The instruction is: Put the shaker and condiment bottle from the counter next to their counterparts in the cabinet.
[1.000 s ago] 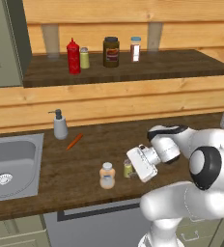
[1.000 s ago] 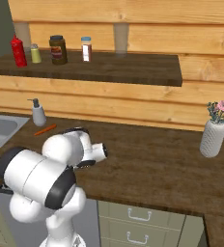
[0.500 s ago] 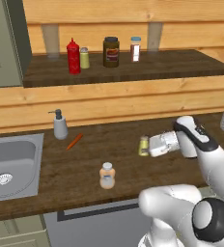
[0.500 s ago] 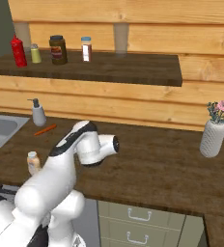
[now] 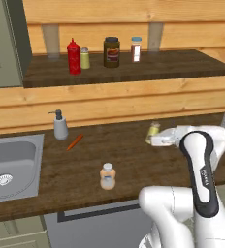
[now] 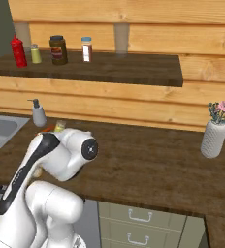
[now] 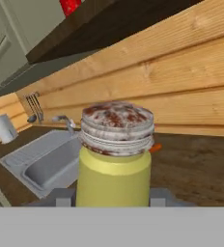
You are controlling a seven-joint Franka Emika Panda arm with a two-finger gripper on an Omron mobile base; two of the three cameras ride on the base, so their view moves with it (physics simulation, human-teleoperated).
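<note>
My gripper [image 5: 156, 140] is shut on the shaker [image 5: 153, 131], an olive-yellow cylinder with a grey cap, held tilted above the counter [image 5: 129, 162]. The hand view looks at the shaker [image 7: 115, 169] from close up, between the dark fingertips [image 7: 63, 198]. The condiment bottle [image 5: 107, 175], white-capped and peach-orange, stands on the counter near its front edge, left of the gripper. On the cabinet shelf [image 5: 177, 65] stand the counterparts: a red squeeze bottle [image 5: 73, 56] and, a little to its right, a paler shaker [image 5: 85, 58]. The shaker's top [image 6: 59, 126] peeks over the arm in the right base view.
A dark brown jar [image 5: 111, 52] and a white-labelled jar [image 5: 136, 49] stand further right on the shelf. A grey soap dispenser [image 5: 60, 125], an orange stick-like item [image 5: 74, 142] and the sink [image 5: 12, 162] lie left. A white vase [image 6: 214, 138] stands at the far right.
The arm has swung right and back, carrying the shaker up from beside the condiment bottle to above the counter's middle. The bottle has stayed in place.
</note>
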